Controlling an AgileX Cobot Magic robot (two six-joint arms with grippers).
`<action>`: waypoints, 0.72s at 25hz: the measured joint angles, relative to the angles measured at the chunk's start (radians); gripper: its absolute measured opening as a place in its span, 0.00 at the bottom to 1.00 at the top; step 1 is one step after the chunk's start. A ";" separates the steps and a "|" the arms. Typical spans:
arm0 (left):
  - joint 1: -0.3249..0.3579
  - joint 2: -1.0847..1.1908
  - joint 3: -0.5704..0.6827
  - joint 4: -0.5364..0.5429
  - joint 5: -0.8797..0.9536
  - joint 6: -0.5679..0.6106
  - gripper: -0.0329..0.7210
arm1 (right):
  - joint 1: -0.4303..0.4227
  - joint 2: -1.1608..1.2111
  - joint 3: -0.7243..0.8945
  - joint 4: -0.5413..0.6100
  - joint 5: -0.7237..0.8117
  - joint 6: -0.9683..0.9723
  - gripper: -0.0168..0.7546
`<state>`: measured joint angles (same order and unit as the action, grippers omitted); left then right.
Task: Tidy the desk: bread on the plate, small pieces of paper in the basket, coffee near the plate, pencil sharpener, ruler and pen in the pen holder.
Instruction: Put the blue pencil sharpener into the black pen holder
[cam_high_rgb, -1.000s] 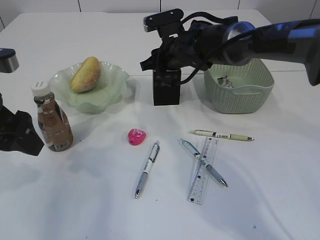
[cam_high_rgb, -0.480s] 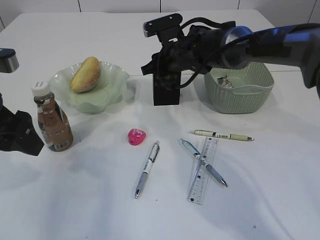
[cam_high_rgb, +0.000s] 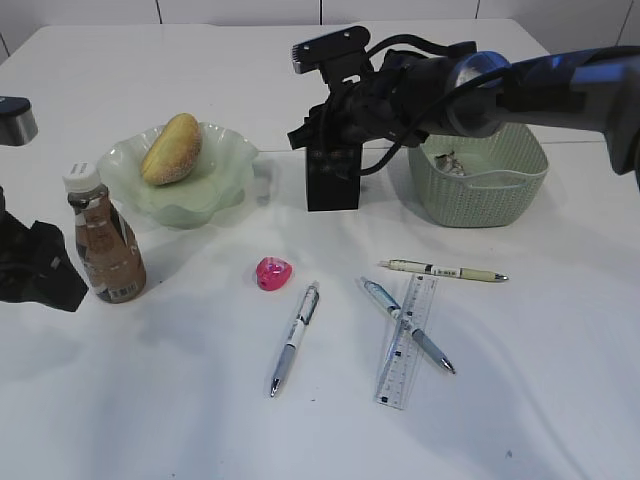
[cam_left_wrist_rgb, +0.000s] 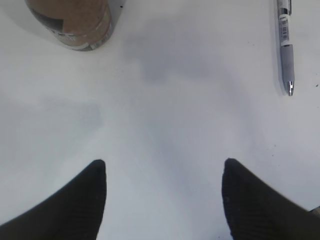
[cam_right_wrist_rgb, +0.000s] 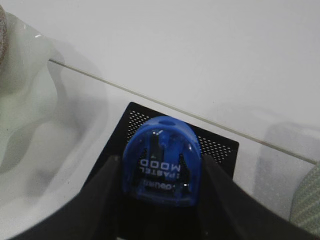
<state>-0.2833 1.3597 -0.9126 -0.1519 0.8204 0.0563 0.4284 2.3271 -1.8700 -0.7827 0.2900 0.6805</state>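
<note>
My right gripper (cam_right_wrist_rgb: 160, 162) is shut on a blue pencil sharpener (cam_right_wrist_rgb: 161, 150), held right above the open top of the black mesh pen holder (cam_right_wrist_rgb: 220, 147) (cam_high_rgb: 333, 185). In the exterior view that gripper (cam_high_rgb: 327, 135) hovers over the holder. A pink pencil sharpener (cam_high_rgb: 273, 273) lies on the desk. Three pens (cam_high_rgb: 295, 338) (cam_high_rgb: 408, 325) (cam_high_rgb: 445, 270) and the clear ruler (cam_high_rgb: 408, 345) lie in front. The bread (cam_high_rgb: 172, 148) rests on the green plate (cam_high_rgb: 215, 185). The coffee (cam_high_rgb: 104, 245) (cam_left_wrist_rgb: 75, 20) stands beside the plate. My left gripper (cam_left_wrist_rgb: 162, 172) is open over bare desk.
The green basket (cam_high_rgb: 480, 190) stands right of the pen holder with small pieces of paper (cam_high_rgb: 447, 160) inside. The right arm stretches across above the basket. One pen (cam_left_wrist_rgb: 285, 45) shows at the top right of the left wrist view.
The right gripper with the blue sharpener has barely moved above the pen holder. The left arm has not moved.
</note>
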 joint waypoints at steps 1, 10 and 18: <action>0.000 0.000 0.000 0.000 0.000 0.000 0.72 | 0.000 0.000 0.000 0.000 0.000 0.000 0.46; 0.000 0.000 0.000 0.000 0.000 0.000 0.72 | 0.000 0.000 0.000 -0.013 -0.004 0.000 0.51; 0.000 0.000 0.000 0.000 0.000 0.000 0.72 | 0.000 0.000 0.000 -0.013 -0.006 0.000 0.54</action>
<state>-0.2833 1.3597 -0.9126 -0.1519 0.8204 0.0563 0.4284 2.3271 -1.8700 -0.7954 0.2844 0.6805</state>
